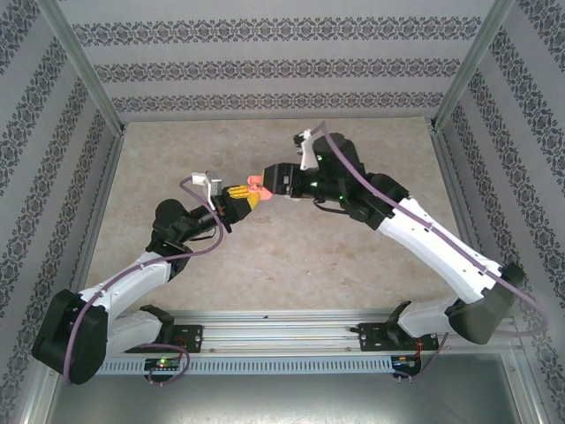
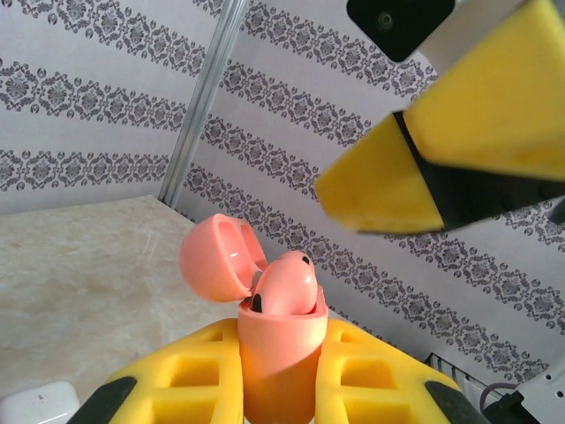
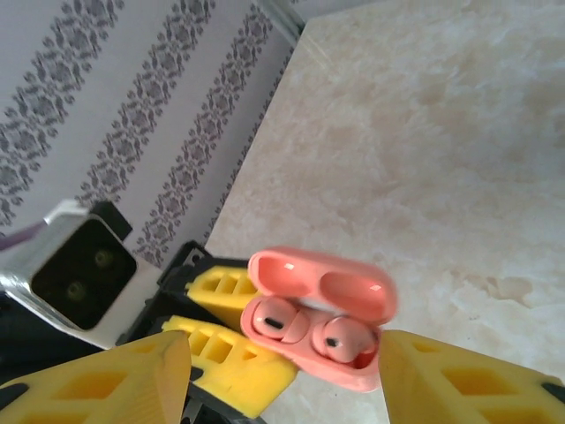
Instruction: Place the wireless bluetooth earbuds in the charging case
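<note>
Earbuds (image 3: 274,320), two coral ones, sit side by side in the wells of the charging case (image 2: 281,362), each showing a small dark spot. In the left wrist view one of them rises a little proud of the rim. The charging case is coral too and stands upright, its lid (image 3: 328,281) hinged back and open. The left claw (image 1: 237,201) is clamped on the lower body of the case, yellow pads (image 2: 177,375) pressed to either side, and holds it up off the bench (image 1: 353,265) near the middle of the workspace. The right claw (image 3: 282,393) hovers just beside the case, its yellow fingers (image 2: 380,185) spread apart, gripping nothing and not touching the case. A white rounded item (image 2: 40,405) lies on the bench below, cut off by the corner of the left wrist view
</note>
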Tool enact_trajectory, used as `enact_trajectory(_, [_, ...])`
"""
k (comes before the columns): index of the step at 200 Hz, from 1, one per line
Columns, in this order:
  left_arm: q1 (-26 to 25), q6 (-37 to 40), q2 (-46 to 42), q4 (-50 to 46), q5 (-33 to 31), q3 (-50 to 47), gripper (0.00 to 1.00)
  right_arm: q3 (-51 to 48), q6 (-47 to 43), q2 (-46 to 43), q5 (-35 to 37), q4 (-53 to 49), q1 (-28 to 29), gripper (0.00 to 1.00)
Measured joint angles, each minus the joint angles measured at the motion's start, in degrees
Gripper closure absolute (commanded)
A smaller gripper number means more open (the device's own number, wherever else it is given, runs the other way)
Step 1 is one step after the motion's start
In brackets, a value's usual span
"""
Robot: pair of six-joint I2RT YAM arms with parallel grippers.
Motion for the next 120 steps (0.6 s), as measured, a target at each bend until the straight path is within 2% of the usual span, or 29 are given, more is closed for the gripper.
enact_trajectory(31, [0.00, 0.02, -0.02, 0.22, 2.29, 0.00, 1.00, -2.01, 1.05, -2.78, -4.44, 0.20, -6.91, 0.51])
enact_trajectory(60, [0.00, -0.02, -0.02, 2.08, 5.99, 0.00, 1.00, -3.85, 3.13, -2.51, -11.47, 1.64, -12.11, 0.61])
enact_trajectory(120, [0.00, -3.15, 4.39, 9.22, 11.74, 2.93, 1.00, -8.94, 8.76, 1.95, -25.97, 10.32, -13.53, 0.68])
